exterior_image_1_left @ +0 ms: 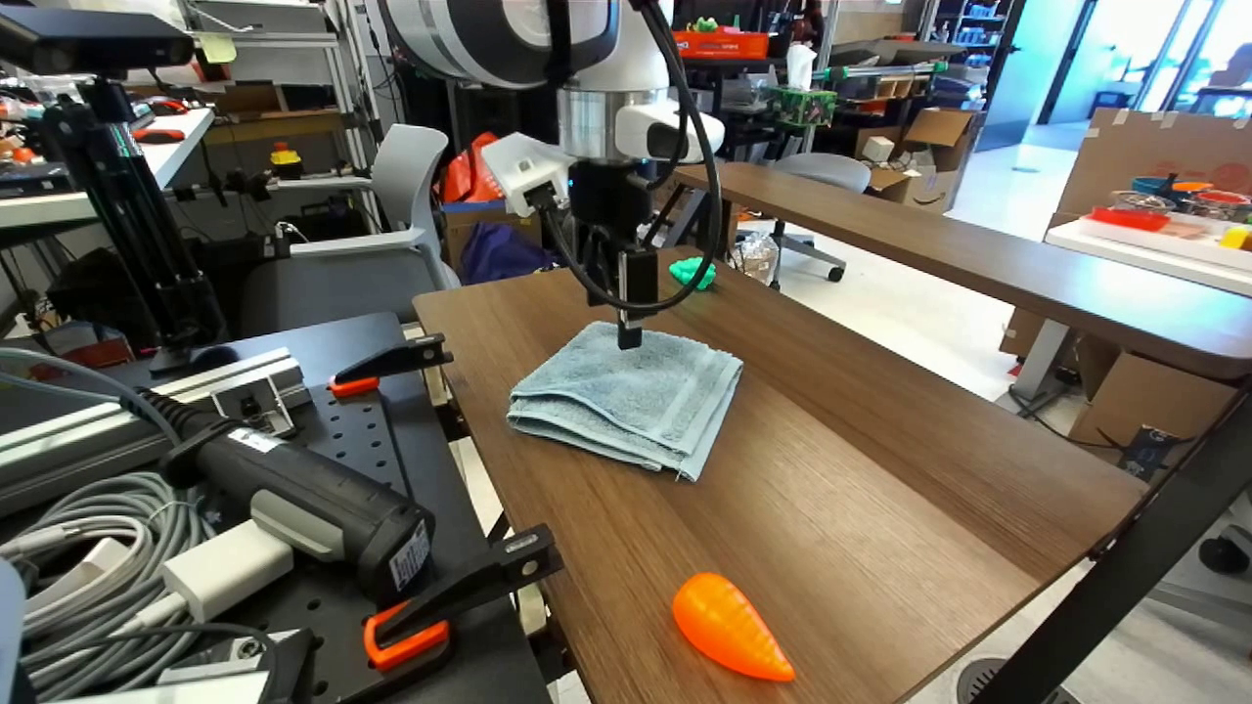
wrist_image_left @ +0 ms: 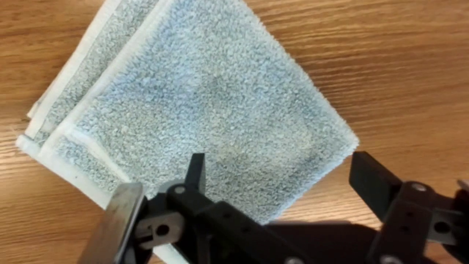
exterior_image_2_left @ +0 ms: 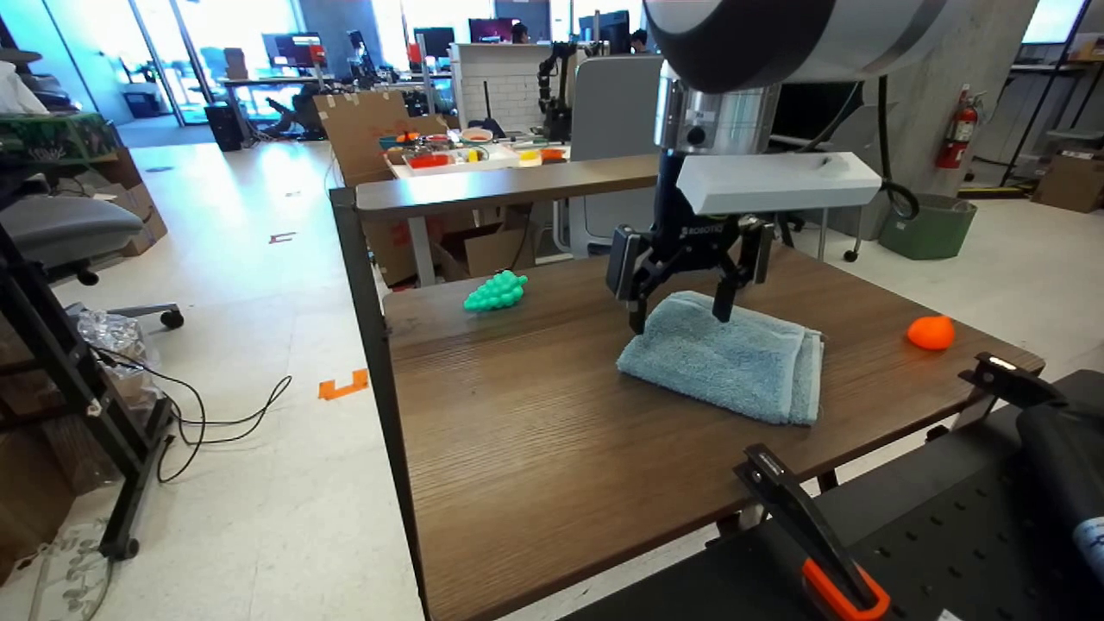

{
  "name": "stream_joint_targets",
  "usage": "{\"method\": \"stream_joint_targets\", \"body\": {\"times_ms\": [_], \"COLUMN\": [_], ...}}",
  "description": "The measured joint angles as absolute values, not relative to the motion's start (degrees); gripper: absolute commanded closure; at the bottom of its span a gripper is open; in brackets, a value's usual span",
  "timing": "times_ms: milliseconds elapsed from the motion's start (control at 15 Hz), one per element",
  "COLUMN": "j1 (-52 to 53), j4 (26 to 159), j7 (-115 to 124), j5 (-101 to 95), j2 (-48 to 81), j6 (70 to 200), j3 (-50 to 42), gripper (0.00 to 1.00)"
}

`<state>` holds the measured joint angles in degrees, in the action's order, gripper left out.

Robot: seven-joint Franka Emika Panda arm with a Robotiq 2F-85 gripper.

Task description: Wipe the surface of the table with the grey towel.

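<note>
The grey towel shows blue-grey and folded roughly square in both exterior views (exterior_image_1_left: pixel 626 401) (exterior_image_2_left: pixel 724 366). It lies on the dark brown table (exterior_image_1_left: pixel 841 489), which also shows in an exterior view (exterior_image_2_left: pixel 535 483). My gripper (exterior_image_2_left: pixel 680 317) is open, pointing down at one end of the towel. In the wrist view, the gripper (wrist_image_left: pixel 279 156) has one finger over the towel (wrist_image_left: pixel 205 91) and the other just past its corner, over bare wood. A towel corner lies between the fingers, not gripped. I cannot tell whether the fingertips touch the cloth.
An orange carrot-like object (exterior_image_1_left: pixel 729 626) lies near one end of the table, and a green grape-like toy (exterior_image_2_left: pixel 496 291) lies towards the other end. A black bench with clamps (exterior_image_1_left: pixel 460 587) and a handheld tool (exterior_image_1_left: pixel 313 499) runs along one long side. A dark post (exterior_image_2_left: pixel 371 345) stands at a table edge.
</note>
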<state>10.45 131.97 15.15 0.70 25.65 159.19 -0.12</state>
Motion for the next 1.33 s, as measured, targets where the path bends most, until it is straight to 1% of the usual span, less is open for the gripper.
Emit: {"method": "stream_joint_targets", "body": {"times_ms": [133,267,667,1333], "j1": [12.8,13.1,7.7,6.7], "j4": [131.6,131.3,128.0,127.3], "j7": [19.0,20.1,17.7,17.7], "j5": [-1.6,-1.4,6.5,6.8], "j2": [25.9,27.0,36.1,35.8], "j6": [159.1,159.0,160.0,159.4], "j3": [-3.4,-4.2,1.5,1.9], "gripper": [0.00,0.00,0.00,0.00]}}
